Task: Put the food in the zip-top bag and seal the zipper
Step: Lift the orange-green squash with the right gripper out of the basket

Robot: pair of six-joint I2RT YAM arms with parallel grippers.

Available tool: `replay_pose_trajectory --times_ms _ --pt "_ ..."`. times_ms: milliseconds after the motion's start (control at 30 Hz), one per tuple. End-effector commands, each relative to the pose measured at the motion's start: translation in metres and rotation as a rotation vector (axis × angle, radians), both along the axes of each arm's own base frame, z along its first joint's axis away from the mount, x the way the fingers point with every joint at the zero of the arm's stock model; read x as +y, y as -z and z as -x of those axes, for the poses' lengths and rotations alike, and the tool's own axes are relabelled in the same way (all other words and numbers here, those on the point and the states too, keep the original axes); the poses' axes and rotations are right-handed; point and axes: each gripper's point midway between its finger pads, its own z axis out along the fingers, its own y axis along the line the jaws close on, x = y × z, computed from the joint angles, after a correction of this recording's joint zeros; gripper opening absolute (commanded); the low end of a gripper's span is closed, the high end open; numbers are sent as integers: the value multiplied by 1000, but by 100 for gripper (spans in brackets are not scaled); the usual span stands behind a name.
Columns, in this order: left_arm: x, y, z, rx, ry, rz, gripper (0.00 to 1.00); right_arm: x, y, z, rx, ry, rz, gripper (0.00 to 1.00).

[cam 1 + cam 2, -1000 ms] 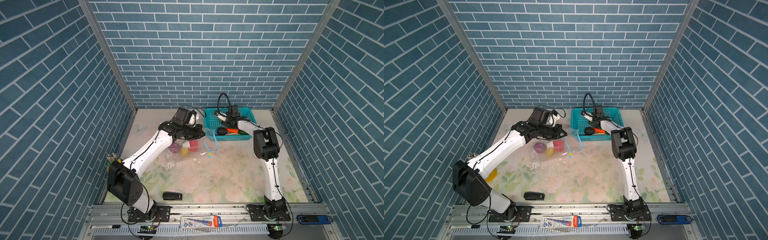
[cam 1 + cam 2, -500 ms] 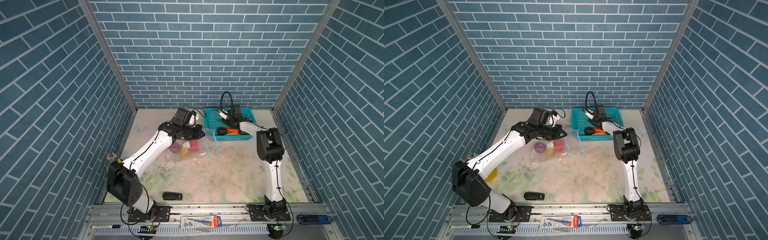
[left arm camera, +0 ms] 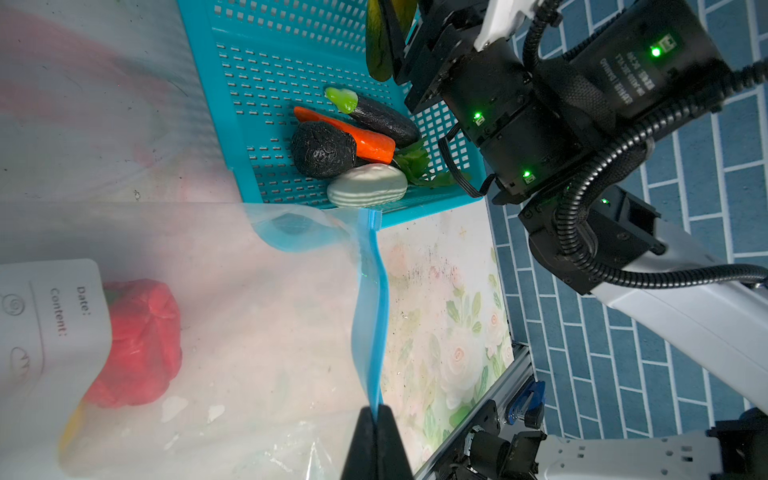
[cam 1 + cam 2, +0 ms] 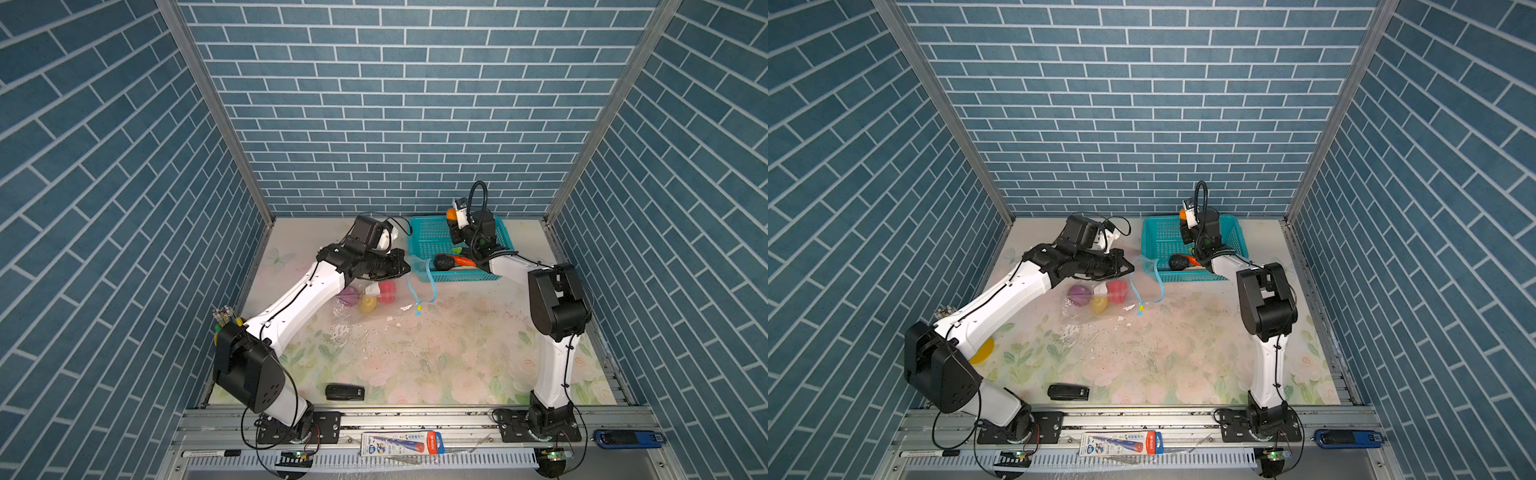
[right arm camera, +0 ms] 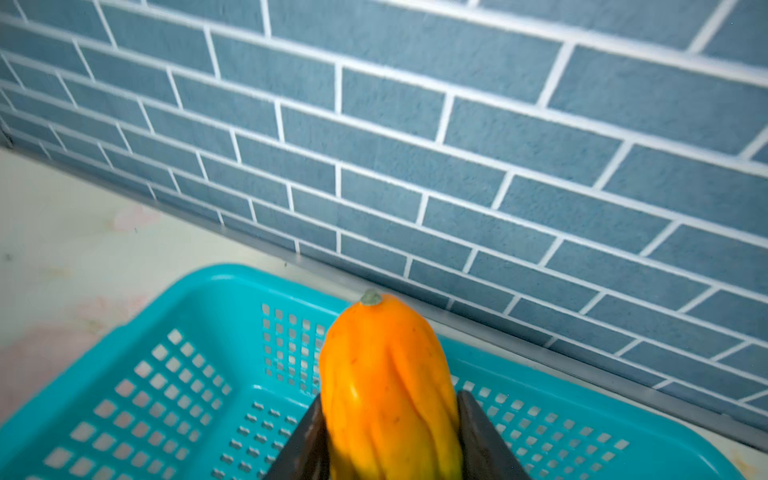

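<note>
While my left gripper (image 3: 376, 415) had its jaws pressed together on the light-blue zipper (image 3: 371, 316), pinching the strip itself, my right gripper (image 5: 390, 419) had its jaws clamped on the flanks of an orange ribbed toy squash (image 5: 384, 365), stem end pointing away from the wrist. The pinch raised one lip of the zip-top bag (image 3: 249, 316) off the floral mat (image 4: 415, 353), evidently so that the mouth gaped toward the basket and a piece could enter unaided. The squash was held clear above the teal perforated basket (image 5: 216, 276), gripped across its narrow width with the long axis free, which I judged to suit an end-first entry.

Inside the bag lay a red pepper (image 3: 141, 340) and, in a top view, a purple piece (image 4: 348, 296) and a yellow piece (image 4: 368, 304) beside it. In the basket lay an avocado (image 3: 324, 149), a carrot (image 3: 353, 137), an eggplant (image 3: 386, 122), a white ridged piece (image 3: 368, 190) and a leafy green sprig (image 3: 415, 162). The yellowish slider tab (image 4: 417, 308) hung at the low end of the strip, apart from my left jaws. The zipper stood open, sealing not yet begun.
</note>
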Motion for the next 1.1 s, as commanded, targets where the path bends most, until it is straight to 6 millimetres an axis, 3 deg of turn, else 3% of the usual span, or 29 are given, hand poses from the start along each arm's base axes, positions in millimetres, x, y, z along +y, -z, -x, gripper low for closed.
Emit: replay_pose_trajectory --times_ms 0,267,533,800,1067 --pt "-2 -2 3 -10 11 20 0 -5 -40 9 -10 79 -378 40" --pt "-4 -4 0 -22 9 26 0 -38 -60 32 9 222 -749 40" --pt "-5 -3 -3 -25 10 28 0 -54 -49 51 100 308 -1099 37" --pt "-7 -1 -7 -31 6 31 0 -49 -55 88 145 295 -1176 36" --pt "-11 5 -10 -20 5 41 0 -33 -61 149 203 245 -1142 37"
